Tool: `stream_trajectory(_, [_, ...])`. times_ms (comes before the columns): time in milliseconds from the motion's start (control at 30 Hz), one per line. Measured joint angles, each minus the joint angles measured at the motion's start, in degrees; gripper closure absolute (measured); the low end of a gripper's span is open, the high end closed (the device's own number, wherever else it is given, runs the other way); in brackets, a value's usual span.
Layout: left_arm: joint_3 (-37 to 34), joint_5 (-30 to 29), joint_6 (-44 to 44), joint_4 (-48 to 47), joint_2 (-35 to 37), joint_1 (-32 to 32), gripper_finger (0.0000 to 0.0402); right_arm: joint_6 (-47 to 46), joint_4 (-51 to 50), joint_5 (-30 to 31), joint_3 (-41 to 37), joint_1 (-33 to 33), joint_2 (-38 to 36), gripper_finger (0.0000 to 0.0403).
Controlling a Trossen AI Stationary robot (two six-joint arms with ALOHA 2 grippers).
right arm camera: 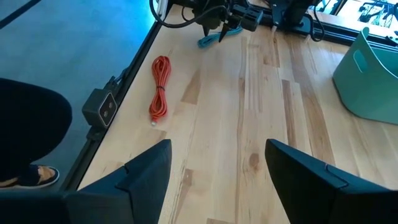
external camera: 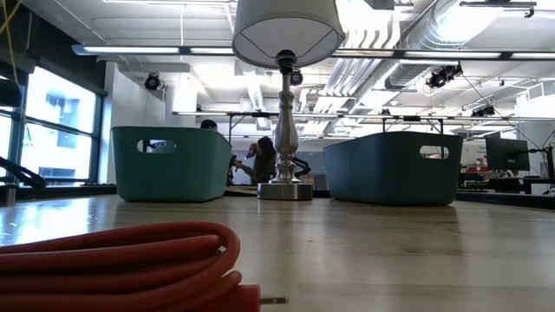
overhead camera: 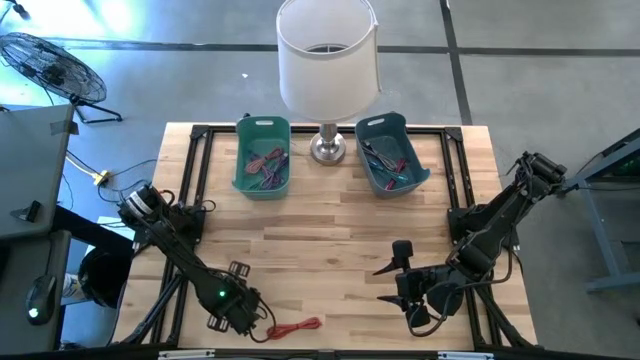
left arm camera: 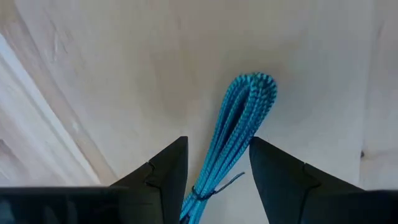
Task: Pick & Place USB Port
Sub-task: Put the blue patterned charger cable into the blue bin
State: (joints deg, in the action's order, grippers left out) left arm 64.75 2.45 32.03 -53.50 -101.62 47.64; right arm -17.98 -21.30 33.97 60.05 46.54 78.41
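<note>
i'm at the pick step, not yet gripping. my left gripper (overhead camera: pixel 240 312) is down at about 7 o'clock on the table (overhead camera: pixel 330 230), near the front edge. its fingers (left arm camera: pixel 163 171) are spread, one on each side of the blue cable (left arm camera: pixel 245 109). i see bare wood between each finger and the bundle, so i judge nothing is pinched yet.

my right gripper (overhead camera: pixel 397 272) waits at about 5 o'clock, fingers spread wide and empty.

what the next move calls for, as i judge it: press my left fingers together on the bundle close to its tie, so the whole hank comes up rather than one strand. then lift and carry it toward 12 o'clock, where the green bin (overhead camera: pixel 262 122) sits at 11 and the darker blue bin (overhead camera: pixel 385 122) at 1, on either side of the lamp (overhead camera: pixel 327 50). both already hold tangled cables. which bin this one belongs in i cannot tell.

the blue cable is a braided cord, bright blue with darker flecks, folded into a narrow hank. its looped end reaches out past my fingertips, and a thin tie cinches it nearer my palm. its plug is hidden from me. it looks soft and likely to sag when lifted.

a red cable (overhead camera: pixel 297 326), coiled the same way, lies just beside my left gripper at about 6 o'clock, apart from the blue one. a small metal plug tip shows at its end in the low view.
</note>
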Motion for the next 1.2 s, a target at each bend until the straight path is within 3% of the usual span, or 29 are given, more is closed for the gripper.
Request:
stream_trajectory(367, [-8.4, 4.15, 6.19, 10.41, 0.63, -0.14, 0.0246, 0.0, 0.02, 0.05, 0.0, 1.24, 0.0, 0.0151])
stream_trajectory(433, [-9.31, 3.82, 7.87, 10.3, 0.59, -0.12, 0.0271, 0.0, 0.02, 0.27, 0.0, 1.53, 0.0, 0.0151])
stream_trajectory(567, [-9.25, 1.04, 8.4, 9.58, 0.54, -0.11, 0.0372, -0.04, 0.1, 0.51, 0.0, 1.64, 0.0, 0.0151])
stream_trajectory(767, [-7.17, -4.55, 6.94, 8.58, 0.21, 0.12, 0.0389, -0.02, 0.11, 0.73, 0.0, 1.62, 0.0, 0.0151])
stream_trajectory(900, [-3.69, -12.14, 6.49, 5.76, -0.19, 0.25, 0.0389, -0.02, 0.07, 0.88, 0.0, 1.62, 0.0, 0.0151])
stream_trajectory(1200, [13.94, -49.94, -8.39, -5.64, -0.22, 0.08, 0.0391, 0.47, 0.04, 2.2, 0.0, 1.62, 0.0, 0.0151])
